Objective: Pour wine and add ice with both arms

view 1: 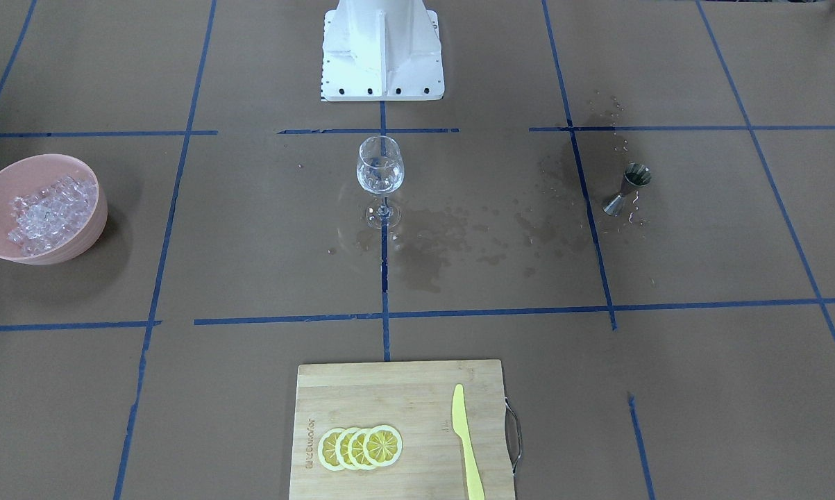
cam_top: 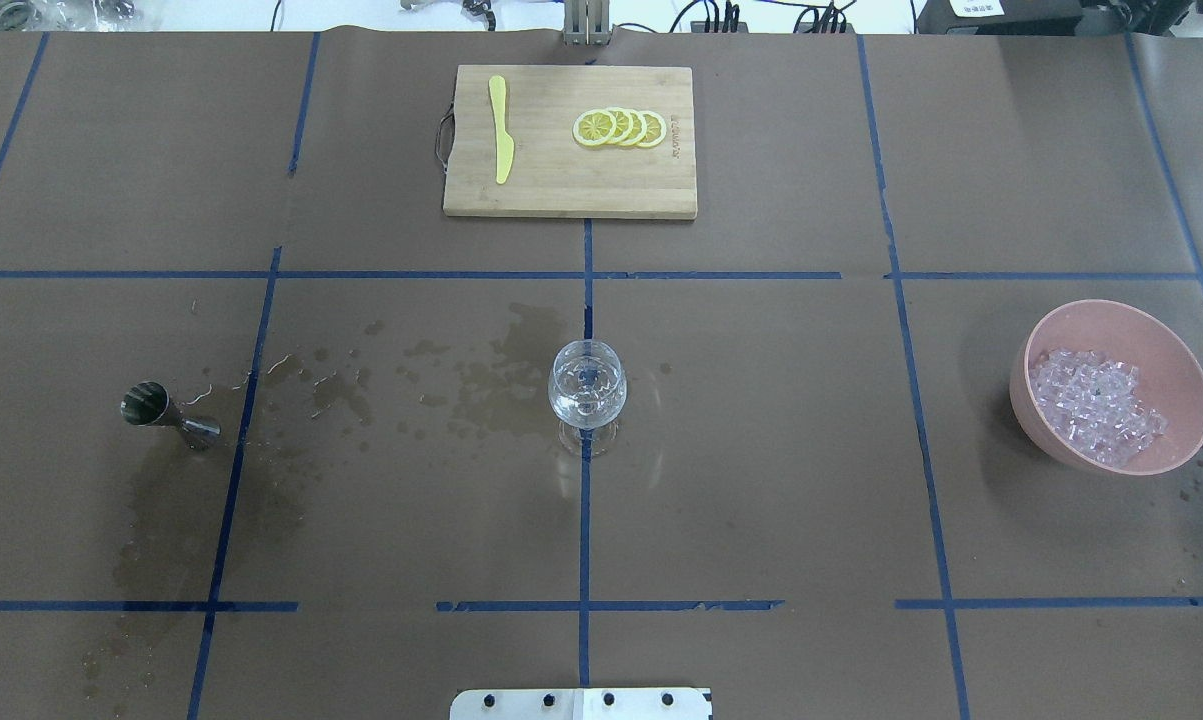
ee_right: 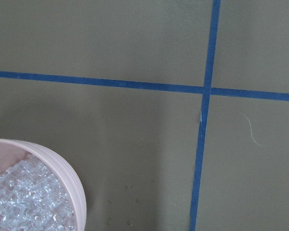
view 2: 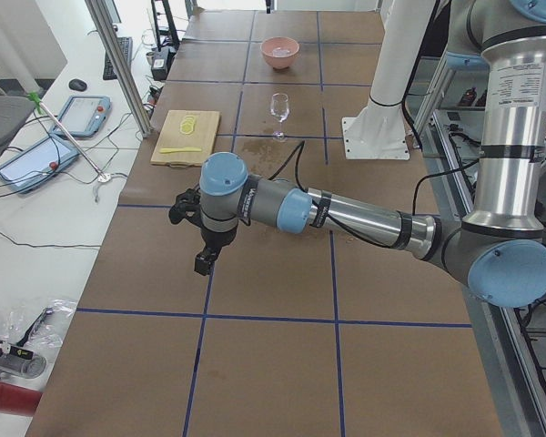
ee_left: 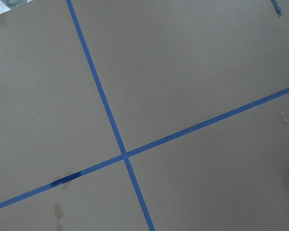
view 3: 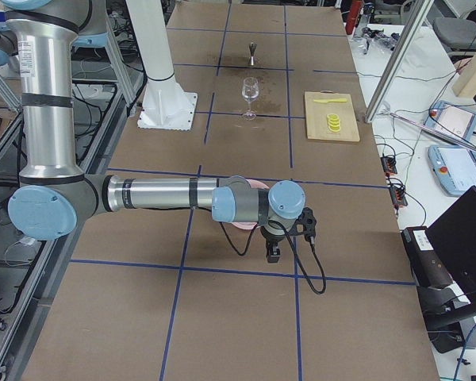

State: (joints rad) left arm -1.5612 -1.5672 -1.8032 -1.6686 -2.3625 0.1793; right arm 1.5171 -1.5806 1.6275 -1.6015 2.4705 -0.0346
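wine in centre glass, ice in pink bowl at right. left gripper and right gripper: holding nothing, open or closed cannot be told. wet paper may let the glass slide when nudged.

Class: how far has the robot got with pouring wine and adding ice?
Seemingly done: the clear stemmed wine glass holds a little colourless liquid; the small steel jigger is set down among wet stains. In hand: nothing seen; the left hand and right hand hover off the items, grip unclear. Left: the clear ice cubes all sit in the pink bowl, none in the glass.
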